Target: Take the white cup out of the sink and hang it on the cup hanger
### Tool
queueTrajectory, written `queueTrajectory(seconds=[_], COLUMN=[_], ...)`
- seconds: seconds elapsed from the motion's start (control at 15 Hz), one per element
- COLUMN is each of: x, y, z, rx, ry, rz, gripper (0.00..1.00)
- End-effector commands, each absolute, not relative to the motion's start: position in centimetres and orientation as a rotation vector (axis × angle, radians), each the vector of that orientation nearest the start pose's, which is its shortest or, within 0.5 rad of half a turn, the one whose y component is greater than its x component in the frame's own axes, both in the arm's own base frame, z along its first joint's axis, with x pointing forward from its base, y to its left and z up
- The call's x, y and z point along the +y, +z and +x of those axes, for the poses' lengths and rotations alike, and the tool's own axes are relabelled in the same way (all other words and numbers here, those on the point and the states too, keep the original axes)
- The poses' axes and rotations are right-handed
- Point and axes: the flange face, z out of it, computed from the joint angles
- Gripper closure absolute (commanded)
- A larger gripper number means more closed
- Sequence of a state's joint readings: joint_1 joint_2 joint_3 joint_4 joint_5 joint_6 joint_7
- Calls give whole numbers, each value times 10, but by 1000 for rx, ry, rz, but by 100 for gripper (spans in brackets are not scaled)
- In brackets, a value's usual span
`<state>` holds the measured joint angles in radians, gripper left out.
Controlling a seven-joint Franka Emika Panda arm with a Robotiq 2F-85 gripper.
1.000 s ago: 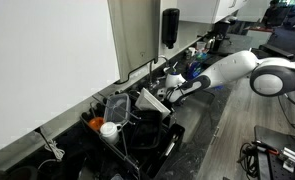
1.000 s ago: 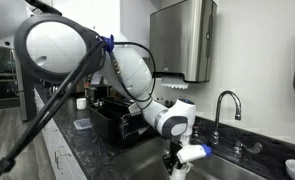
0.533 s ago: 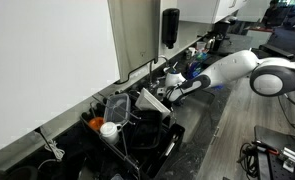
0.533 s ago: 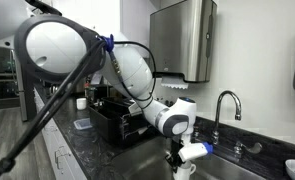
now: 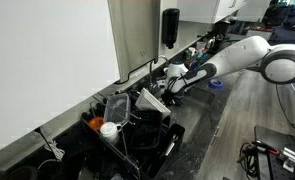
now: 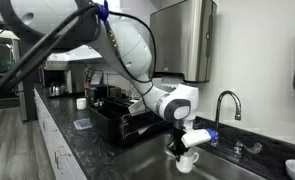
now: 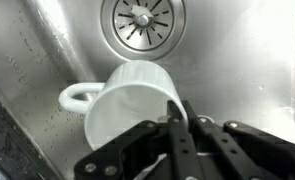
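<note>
arm [image 6: 137,58] — glossy white, rounded links | wrist joint [image 6: 171,104] — grey cap | gripper [image 7: 177,113] matte black

The white cup [image 7: 127,110] is inside the sink [image 7: 257,60], the drain [image 7: 142,20] just beyond its rim.

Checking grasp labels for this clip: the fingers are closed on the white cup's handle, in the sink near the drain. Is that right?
Not quite. The fingers are closed on the rim of the white cup, not its handle. The wrist view shows the handle free, sticking out to the side. The rest holds: the cup is in the sink, near the drain.
</note>
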<state>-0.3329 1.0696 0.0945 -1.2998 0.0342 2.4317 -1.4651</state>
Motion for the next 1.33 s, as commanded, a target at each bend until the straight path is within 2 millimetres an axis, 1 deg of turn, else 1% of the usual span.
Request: queueTrajectory(seconds=[0.0, 0.27, 0.4, 0.6, 0.93, 1.27], x=[-190, -196, -199, -202, -201, -200], y=[135, 155, 161, 166, 177, 189], z=[685, 661, 649, 635, 620, 610], rx=[-1844, -1998, -2062, -2119, -2206, -2272], ry=[-293, -383, -410, -407, -437, -547], rz=[-2415, -2171, -2038, -1903, -1745, -1582], gripper=[98, 98, 98, 98, 98, 98])
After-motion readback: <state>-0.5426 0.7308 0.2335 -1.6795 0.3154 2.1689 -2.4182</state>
